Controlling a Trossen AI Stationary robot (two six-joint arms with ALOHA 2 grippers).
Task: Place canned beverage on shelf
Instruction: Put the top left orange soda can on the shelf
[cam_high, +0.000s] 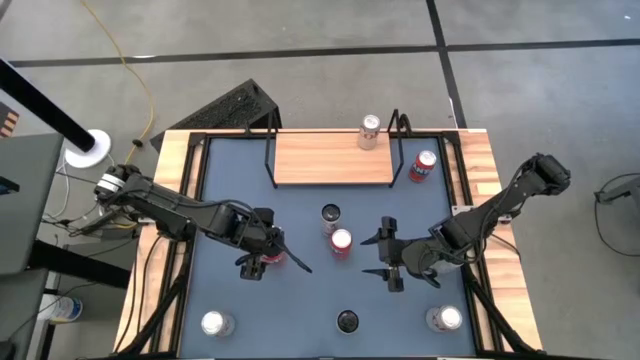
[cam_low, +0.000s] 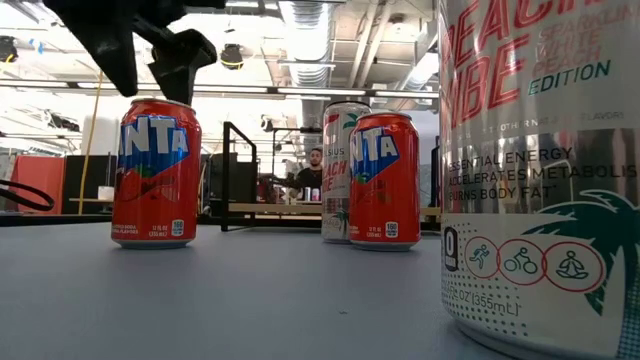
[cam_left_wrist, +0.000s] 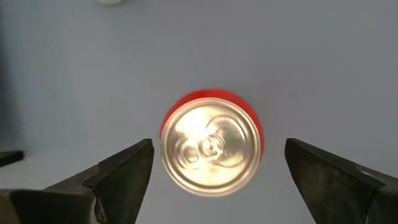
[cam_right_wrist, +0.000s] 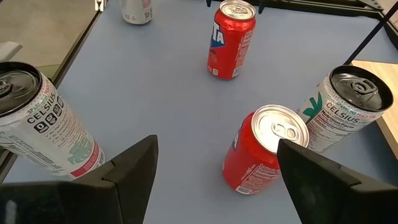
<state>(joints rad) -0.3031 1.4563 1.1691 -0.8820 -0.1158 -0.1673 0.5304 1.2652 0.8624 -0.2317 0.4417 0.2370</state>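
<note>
High view: the left gripper (cam_high: 257, 262) hangs right above a red can (cam_left_wrist: 211, 142), jaws spread wide, likely to grasp it. The shelf (cam_high: 333, 160) is well beyond this can. The right gripper (cam_high: 388, 256) waits, jaws released.

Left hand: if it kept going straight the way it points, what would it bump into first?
Probably the red can: the left hand points down at its top, open fingers either side.
</note>
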